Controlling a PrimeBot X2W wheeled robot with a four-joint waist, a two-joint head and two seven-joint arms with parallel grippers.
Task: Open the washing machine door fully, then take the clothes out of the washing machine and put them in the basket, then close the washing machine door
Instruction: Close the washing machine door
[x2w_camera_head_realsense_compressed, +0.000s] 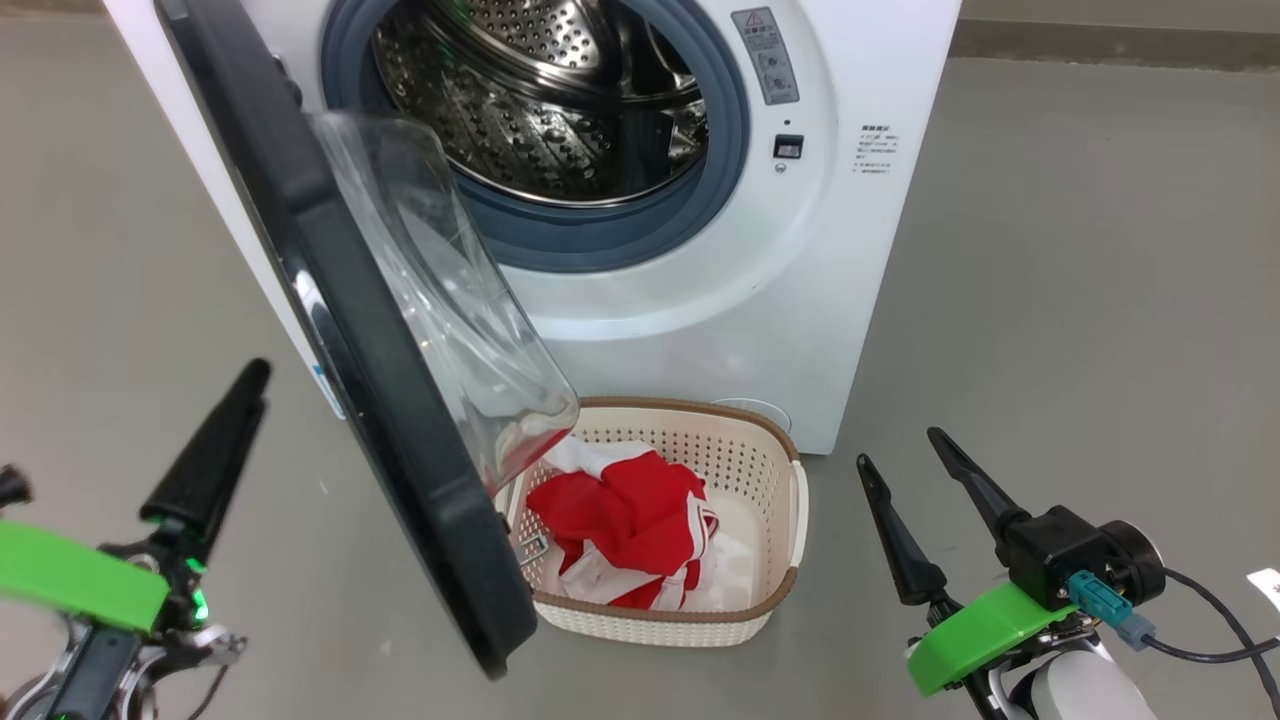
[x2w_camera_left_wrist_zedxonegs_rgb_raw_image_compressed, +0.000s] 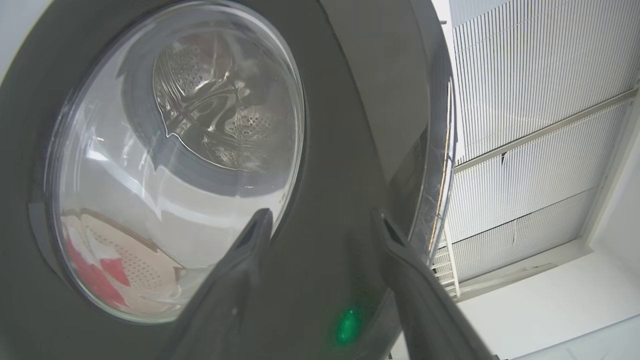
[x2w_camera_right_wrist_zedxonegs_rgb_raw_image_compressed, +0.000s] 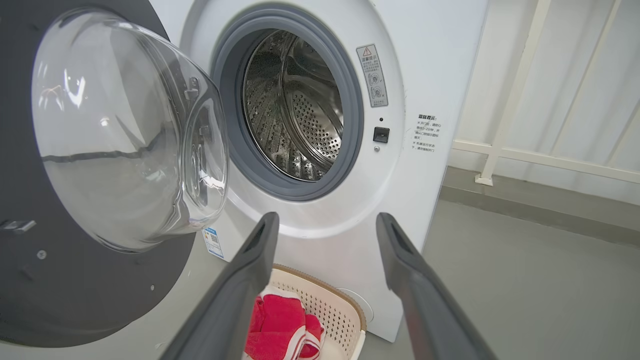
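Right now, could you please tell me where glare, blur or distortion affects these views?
Head view: evenly lit, with faint reflections on the glass bowl of the washing machine door. Left wrist view: that bowl warps the drum and basket seen through it, the left tool looks soft, and a green glow reflects off the rim. Right wrist view: bright highlights on the bowl, wide-angle bending.

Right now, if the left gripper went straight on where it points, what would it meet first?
Probably the glossy black rim of the round washing machine door, beside its glass bowl; the left gripper seems close, depth unclear.
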